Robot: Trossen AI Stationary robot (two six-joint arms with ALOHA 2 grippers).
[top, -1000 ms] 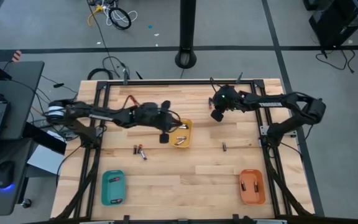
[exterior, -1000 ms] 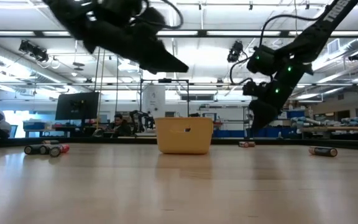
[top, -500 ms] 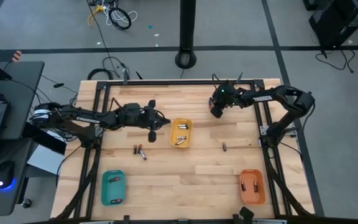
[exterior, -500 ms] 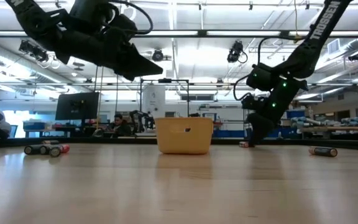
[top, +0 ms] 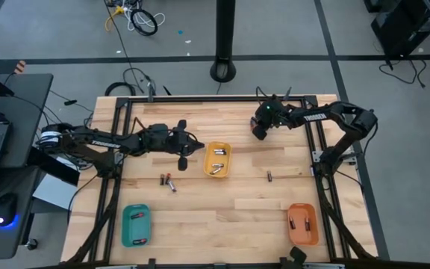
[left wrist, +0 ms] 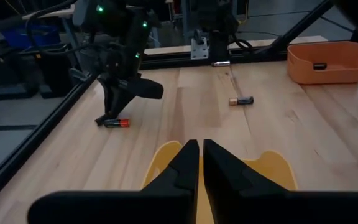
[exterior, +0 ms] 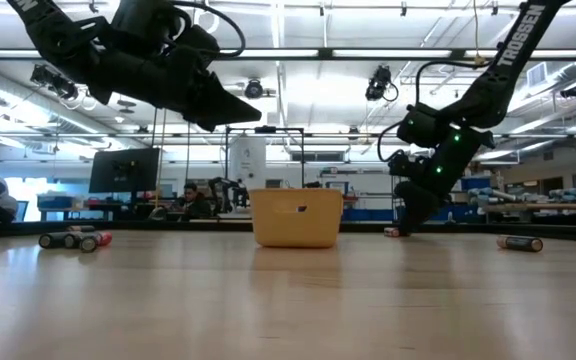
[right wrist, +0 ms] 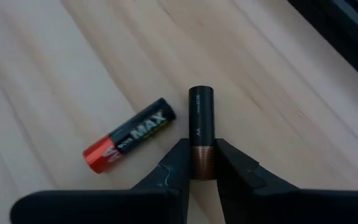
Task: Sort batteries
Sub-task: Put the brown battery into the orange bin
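My right gripper (right wrist: pixel 202 163) is low over the table's far right part (top: pixel 258 133), shut on a dark battery with a copper end (right wrist: pixel 201 124). A red-and-black battery (right wrist: pixel 129 135) lies flat on the wood beside it and also shows in the left wrist view (left wrist: pixel 117 122). My left gripper (left wrist: pixel 201 163) is shut and empty, raised just left of the yellow tray (top: pixel 216 159), which holds a few batteries. More batteries lie on the wood at the left (top: pixel 169 181) and at the right (top: pixel 269 176). My right gripper pinches the battery's copper end (right wrist: pixel 202 158) between its two fingertips, one on each side. The fingers slant down from above, and the battery's dark body reaches out ahead of them. The battery lies on the wood, as far as I can see.
A teal tray (top: pixel 135 224) stands at the near left and an orange tray (top: pixel 302 223) at the near right, each with batteries in it. A black frame (top: pixel 200 99) runs along the table's edges. Bare wood lies between the trays.
My left gripper has drawn back from over the yellow tray toward the table's left edge. My right gripper has gone down to the table at the far right, by the two batteries there.
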